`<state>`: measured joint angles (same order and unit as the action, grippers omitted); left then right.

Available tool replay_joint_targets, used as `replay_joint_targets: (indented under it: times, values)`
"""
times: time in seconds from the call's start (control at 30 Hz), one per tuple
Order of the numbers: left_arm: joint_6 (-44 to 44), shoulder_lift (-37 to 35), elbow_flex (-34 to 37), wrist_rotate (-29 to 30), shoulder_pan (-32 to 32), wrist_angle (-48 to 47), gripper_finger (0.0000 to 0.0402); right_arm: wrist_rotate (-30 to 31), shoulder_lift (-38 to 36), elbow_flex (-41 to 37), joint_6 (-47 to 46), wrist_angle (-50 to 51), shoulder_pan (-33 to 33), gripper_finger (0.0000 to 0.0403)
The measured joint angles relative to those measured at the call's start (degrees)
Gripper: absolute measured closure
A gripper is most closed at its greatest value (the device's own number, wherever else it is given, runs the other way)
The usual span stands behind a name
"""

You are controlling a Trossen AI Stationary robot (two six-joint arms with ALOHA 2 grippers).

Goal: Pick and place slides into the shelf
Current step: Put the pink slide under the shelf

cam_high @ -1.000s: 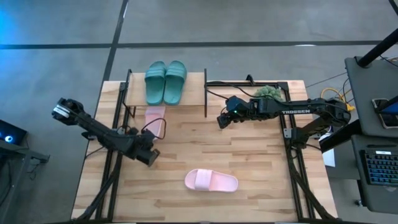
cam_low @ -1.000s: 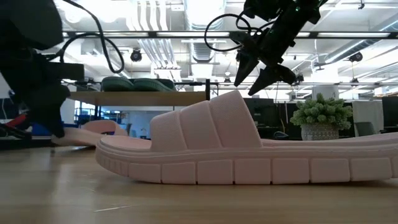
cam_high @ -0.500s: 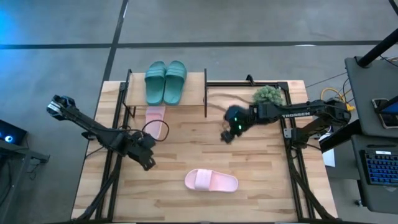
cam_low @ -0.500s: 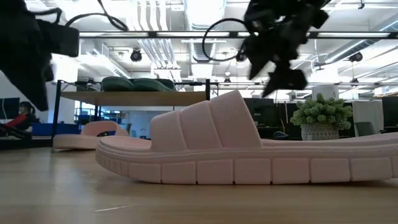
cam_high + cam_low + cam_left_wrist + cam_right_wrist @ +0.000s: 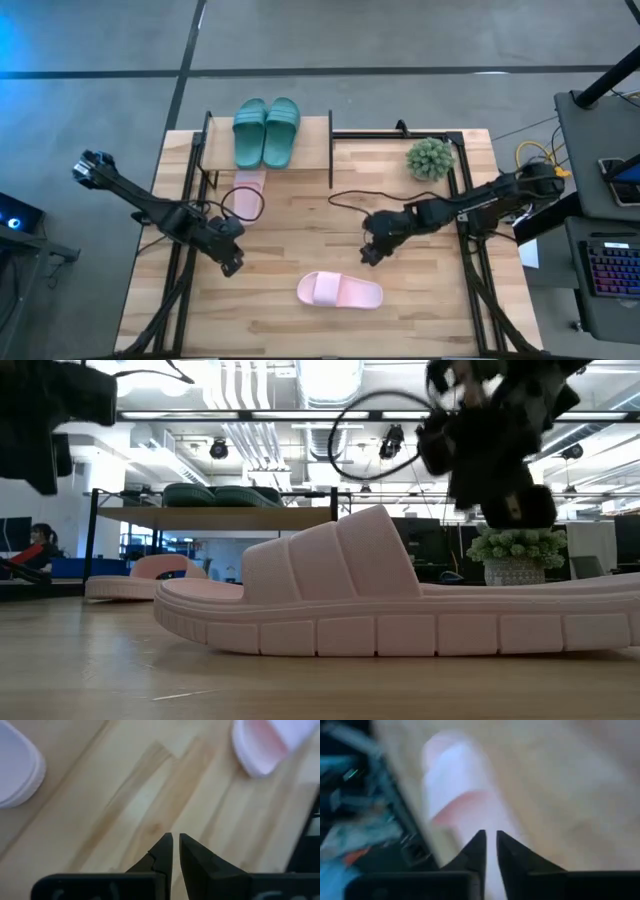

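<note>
High view: the right tool [image 5: 371, 252], fingers nearly together and empty, hovers just beside the loose pink slide [image 5: 340, 291] on the tabletop. Rubber likely light and springy; the wide strap [image 5: 335, 555] looks the best hold.

The right pincer [image 5: 370, 255] has swung from up near the shelf [image 5: 310, 130] down toward six o'clock, and now sits just above the pink slide [image 5: 340, 291].
</note>
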<state>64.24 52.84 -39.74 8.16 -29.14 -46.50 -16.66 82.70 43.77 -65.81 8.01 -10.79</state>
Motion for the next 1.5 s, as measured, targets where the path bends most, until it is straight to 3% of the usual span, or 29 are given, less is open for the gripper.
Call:
replay_joint_targets:
  times: [0.1, 0.23, 0.47, 0.7, 0.8, 0.93, 1.1, 1.5]
  values:
    - [0.88, -1.60, -0.79, 0.19, -1.07, 0.10, 0.0384, -1.54, 0.00, 0.02, -2.86, -3.31, -4.24, 0.0389]
    - [3.74, -3.46, -1.61, 2.69, -2.61, 0.07, 0.0384, -0.54, 0.39, 0.02, -6.65, -4.01, -7.78, 0.0394]
    - [9.43, -6.86, -1.91, 18.50, -3.49, 4.08, 0.0384, 5.20, 4.07, 0.62, -9.55, -10.21, -11.50, 0.0394]
    - [10.07, -7.24, -2.97, 18.61, -4.95, 6.21, 0.0384, 7.77, 9.97, 1.15, -9.75, -16.80, -12.89, 0.0394]
    - [9.19, -7.73, -3.20, 18.32, -6.04, 2.52, 0.0384, 14.33, 12.40, 2.34, -13.82, -18.73, -13.37, 0.0394]
    - [12.57, -9.76, -3.20, 18.25, -7.64, -5.83, 0.0384, 23.66, 15.38, 5.73, -19.07, -17.09, -14.40, 0.0394]
    - [11.95, -12.39, -2.80, 19.01, -10.04, -12.10, 0.0384, 23.72, 20.14, 13.16, -20.12, -8.76, -14.60, 0.0394]
    - [4.42, -15.37, -2.10, 18.93, -10.36, -13.40, 0.0384, 24.43, 32.76, 35.67, -19.22, 10.55, -14.21, 0.0392]
